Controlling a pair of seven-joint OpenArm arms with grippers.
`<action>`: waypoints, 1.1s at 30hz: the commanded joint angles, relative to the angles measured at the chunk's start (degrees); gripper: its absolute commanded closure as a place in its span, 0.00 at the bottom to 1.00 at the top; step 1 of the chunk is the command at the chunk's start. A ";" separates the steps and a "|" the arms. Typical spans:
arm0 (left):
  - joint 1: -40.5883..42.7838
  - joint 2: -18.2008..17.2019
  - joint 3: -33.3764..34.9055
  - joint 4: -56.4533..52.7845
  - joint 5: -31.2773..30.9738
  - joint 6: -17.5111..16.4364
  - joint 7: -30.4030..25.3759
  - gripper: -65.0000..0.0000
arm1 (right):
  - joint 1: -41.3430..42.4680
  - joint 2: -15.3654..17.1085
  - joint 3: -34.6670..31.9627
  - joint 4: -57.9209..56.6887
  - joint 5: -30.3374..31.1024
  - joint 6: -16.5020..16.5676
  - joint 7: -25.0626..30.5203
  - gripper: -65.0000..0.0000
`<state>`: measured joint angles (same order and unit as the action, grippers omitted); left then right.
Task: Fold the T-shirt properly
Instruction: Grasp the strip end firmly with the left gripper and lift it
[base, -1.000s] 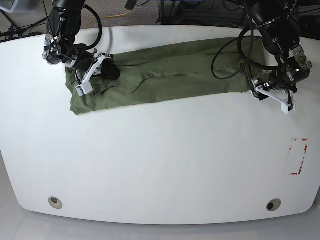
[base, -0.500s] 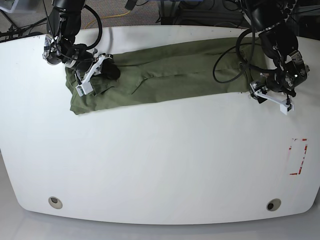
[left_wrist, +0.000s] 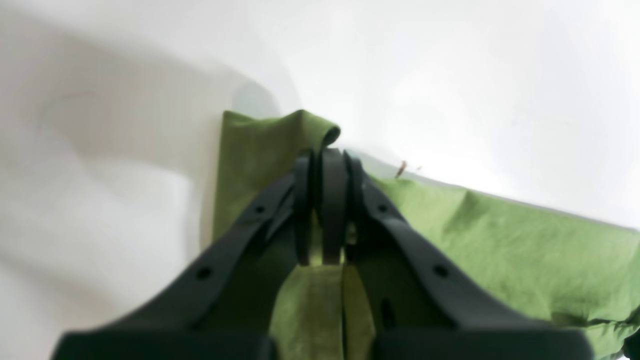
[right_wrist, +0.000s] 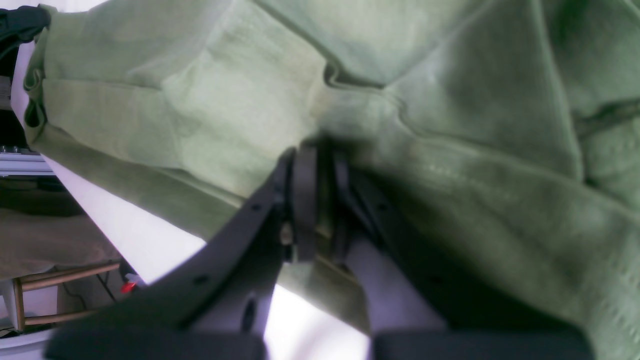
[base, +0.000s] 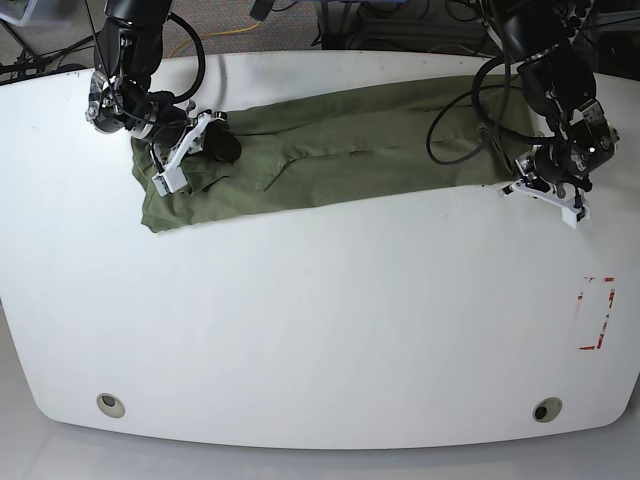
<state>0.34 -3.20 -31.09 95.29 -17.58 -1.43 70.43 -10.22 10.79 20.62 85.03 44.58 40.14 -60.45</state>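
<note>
Base view shows the long olive-green, wrinkled cotton T-shirt (base: 330, 150) lying as a band across the white table (base: 320, 320) toward twelve o'clock, each end pinched between pressed-together fingers of the left gripper (base: 522, 180) and right gripper (base: 215, 138), likely for a joint fold.

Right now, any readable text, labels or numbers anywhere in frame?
None readable.
T-shirt: plain olive, no print or tag showing.
Table: only a red dashed rectangular marking near one edge, no letters or digits.
Arms and tools: no legible markings; wrist views are blurred.
</note>
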 joint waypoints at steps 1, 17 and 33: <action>-0.21 -0.53 0.01 1.11 -0.48 0.07 -0.76 1.00 | 0.33 0.51 0.17 0.37 -1.46 -0.14 -0.79 0.95; 1.82 -0.18 -2.62 2.52 -0.92 -0.28 -0.94 1.00 | 0.33 0.51 0.17 0.37 -1.46 -0.14 -0.79 0.95; 5.60 -0.27 4.41 15.26 -0.92 -15.23 3.28 1.00 | 0.33 0.51 0.17 0.37 -1.46 -0.14 -0.79 0.95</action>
<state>6.07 -2.92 -26.70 108.99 -18.31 -15.05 72.77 -10.22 10.76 20.62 85.01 44.40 40.14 -60.40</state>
